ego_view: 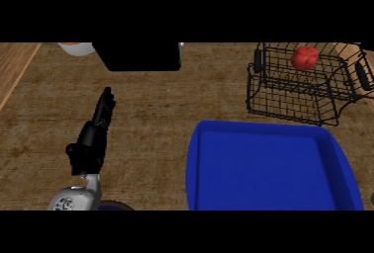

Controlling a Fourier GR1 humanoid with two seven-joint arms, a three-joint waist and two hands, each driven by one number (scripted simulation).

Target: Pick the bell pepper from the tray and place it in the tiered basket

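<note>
The left robot hand (99, 123) rested over the counter (146, 138) with fingers straight and together, holding nothing. Right of it sat the blue tray (201, 163). The red bell pepper (303, 58) lay inside the tiered basket (292, 111).

The red bell pepper (304, 57) sits in the upper tier of the black wire tiered basket (292, 106), which stands just beyond the blue tray (211, 168) on the brown surface (146, 128). Well left of the tray, the left hand (99, 126) rests with fingers straight, pointing away.
</note>
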